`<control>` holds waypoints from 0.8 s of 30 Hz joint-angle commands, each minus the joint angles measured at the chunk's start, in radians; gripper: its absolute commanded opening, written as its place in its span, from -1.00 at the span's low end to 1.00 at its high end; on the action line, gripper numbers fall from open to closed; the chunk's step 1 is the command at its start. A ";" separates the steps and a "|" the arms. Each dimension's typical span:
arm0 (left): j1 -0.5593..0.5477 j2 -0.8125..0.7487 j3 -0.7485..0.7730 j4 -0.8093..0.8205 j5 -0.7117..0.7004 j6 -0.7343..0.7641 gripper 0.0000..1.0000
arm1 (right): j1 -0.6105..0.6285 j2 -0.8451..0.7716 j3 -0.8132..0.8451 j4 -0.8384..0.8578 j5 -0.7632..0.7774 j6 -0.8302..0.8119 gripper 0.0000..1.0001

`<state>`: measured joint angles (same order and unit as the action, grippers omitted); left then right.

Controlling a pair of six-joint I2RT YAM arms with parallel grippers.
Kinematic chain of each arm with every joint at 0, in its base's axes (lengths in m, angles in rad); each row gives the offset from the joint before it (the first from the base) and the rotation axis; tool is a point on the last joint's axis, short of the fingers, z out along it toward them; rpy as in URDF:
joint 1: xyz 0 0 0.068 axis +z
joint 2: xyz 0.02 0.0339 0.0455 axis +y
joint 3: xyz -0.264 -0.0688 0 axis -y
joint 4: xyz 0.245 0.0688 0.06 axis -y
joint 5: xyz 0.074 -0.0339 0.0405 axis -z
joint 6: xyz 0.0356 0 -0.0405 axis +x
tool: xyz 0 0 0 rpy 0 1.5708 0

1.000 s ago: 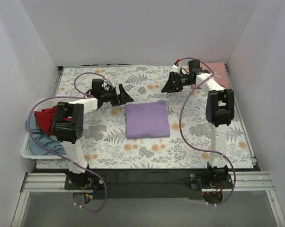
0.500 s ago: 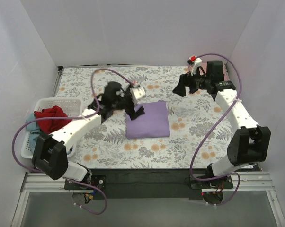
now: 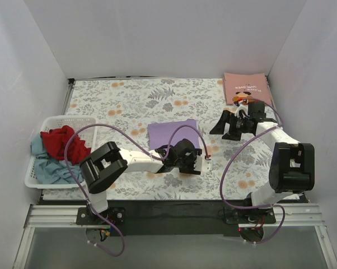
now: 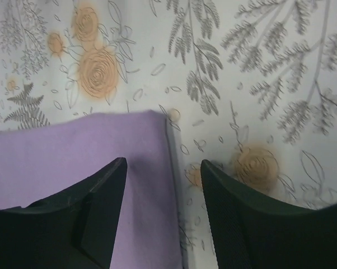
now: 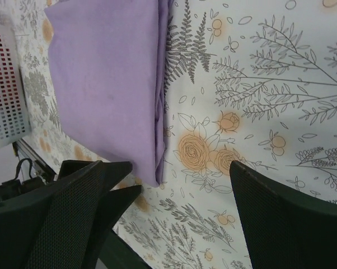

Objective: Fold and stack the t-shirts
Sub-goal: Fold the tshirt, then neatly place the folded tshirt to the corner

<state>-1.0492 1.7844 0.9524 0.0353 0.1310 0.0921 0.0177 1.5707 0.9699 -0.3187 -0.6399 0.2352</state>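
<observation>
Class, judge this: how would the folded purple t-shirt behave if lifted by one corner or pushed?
Probably floppy: the purple t-shirt shows loose stacked layers along its edge, so a lifted corner would likely droop and unfold. Likely light: it lies thin and flat. Pushed, it may wrinkle rather than slide on the table cloth.

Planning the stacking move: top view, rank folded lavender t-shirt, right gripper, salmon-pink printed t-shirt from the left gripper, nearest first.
1. Folded lavender t-shirt, its near edge beneath the left gripper.
2. Right gripper, farther right and back.
3. Salmon-pink printed t-shirt, far right corner.
</observation>
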 commanded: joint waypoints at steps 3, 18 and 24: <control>-0.034 0.125 0.086 0.124 -0.116 0.000 0.01 | -0.061 -0.046 -0.069 0.119 -0.084 0.162 0.97; 0.075 0.038 0.209 0.028 0.082 -0.242 -1.00 | 0.068 -0.124 -0.457 0.688 -0.130 0.467 0.97; 0.101 -0.016 0.200 0.023 0.145 -0.270 -1.00 | 0.160 -0.032 -0.485 0.943 -0.083 0.711 0.97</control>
<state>-0.9428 1.8557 1.1271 0.0521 0.1913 -0.1345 0.1406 1.4994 0.5003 0.3874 -0.7532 0.7849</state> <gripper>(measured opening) 0.030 0.984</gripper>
